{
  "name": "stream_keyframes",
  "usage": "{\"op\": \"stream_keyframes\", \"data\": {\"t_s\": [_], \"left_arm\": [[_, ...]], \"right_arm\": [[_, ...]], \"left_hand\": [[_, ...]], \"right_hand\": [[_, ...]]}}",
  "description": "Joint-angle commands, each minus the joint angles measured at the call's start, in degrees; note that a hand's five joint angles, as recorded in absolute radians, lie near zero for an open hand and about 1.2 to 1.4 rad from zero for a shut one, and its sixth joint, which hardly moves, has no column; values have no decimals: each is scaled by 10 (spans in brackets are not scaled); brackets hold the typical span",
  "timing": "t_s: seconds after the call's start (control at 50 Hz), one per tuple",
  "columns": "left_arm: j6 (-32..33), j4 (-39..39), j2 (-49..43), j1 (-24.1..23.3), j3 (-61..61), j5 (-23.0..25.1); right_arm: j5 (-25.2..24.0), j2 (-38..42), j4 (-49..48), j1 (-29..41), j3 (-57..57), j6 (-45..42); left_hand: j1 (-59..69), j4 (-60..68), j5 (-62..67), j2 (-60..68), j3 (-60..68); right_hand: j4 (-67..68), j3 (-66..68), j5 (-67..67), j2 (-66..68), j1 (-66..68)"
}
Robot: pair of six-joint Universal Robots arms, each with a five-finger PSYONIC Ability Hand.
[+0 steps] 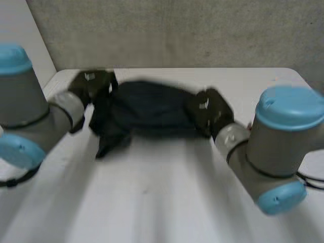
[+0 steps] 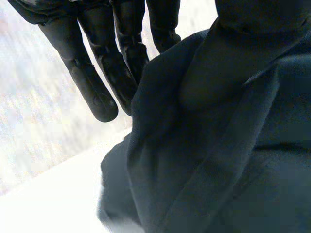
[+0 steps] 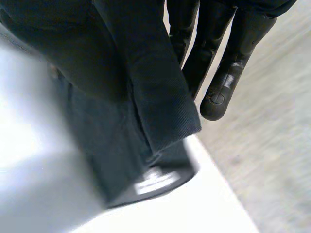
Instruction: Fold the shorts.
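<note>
Dark navy shorts hang stretched between my two hands over the far part of the white table. My left hand holds their left end, where a loose part droops toward the table. In the left wrist view the thumb presses the shorts against straight fingers. My right hand grips the right end. In the right wrist view a folded hem of the shorts is pinched beside the fingers, and a white label shows on the cloth's lower edge.
A grey wall rises just behind the table's far edge. Both arms reach in from the near corners, with bare tabletop between them.
</note>
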Motion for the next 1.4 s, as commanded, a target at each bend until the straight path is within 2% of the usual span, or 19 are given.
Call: {"op": "stream_keyframes", "data": {"t_s": [0.02,0.06,0.14,0.16,0.2,0.34,0.38,0.52,0.62,0.78,0.88,0.96,1.4], "left_arm": [[80,-21,-34,6,-67,-3],[92,-29,-28,6,-75,-3],[99,-50,11,2,-83,3],[98,-50,31,0,-90,6],[98,-50,52,-1,-100,8],[90,-48,147,5,-161,-4],[68,-48,181,5,-194,-12],[-51,-49,269,0,-292,-65],[-96,-48,299,-4,-343,-93],[-97,-20,284,3,-392,-98],[-96,69,244,18,-411,-101],[-96,98,210,20,-412,-101],[-95,105,99,12,-340,-100]], "right_arm": [[3,22,8,1,45,4],[3,20,10,2,51,16],[5,17,10,1,55,66],[5,16,10,-1,55,79],[6,15,15,-4,55,123],[6,15,65,-7,54,254],[5,17,78,-8,55,285],[5,15,79,-9,58,300],[3,13,78,-10,59,303],[3,13,79,-11,61,306],[2,8,79,-11,62,307],[2,3,77,-11,65,307],[0,1,76,-11,70,307]], "left_hand": [[152,113,130,113,113],[147,108,125,108,108],[-121,-161,-143,-161,-160],[-258,-298,-280,-298,-297],[-333,-373,-356,-373,-373],[-352,-392,-374,-392,-391],[-352,-392,-374,-392,-391],[-342,-382,-364,-382,-381],[-304,-343,-326,-343,-343],[-318,-358,-341,-358,-358],[-357,-397,-379,-397,-396],[-356,-395,-378,-395,-395],[-335,-375,-358,-375,-375]], "right_hand": [[117,122,133,124,238],[117,122,133,124,238],[117,122,133,124,238],[117,122,133,124,238],[117,122,133,124,238],[117,122,133,124,238],[117,122,133,124,238],[117,122,133,124,238],[117,122,133,124,238],[117,122,133,124,238],[117,122,133,124,238],[117,122,133,124,238],[117,122,133,124,238]]}}
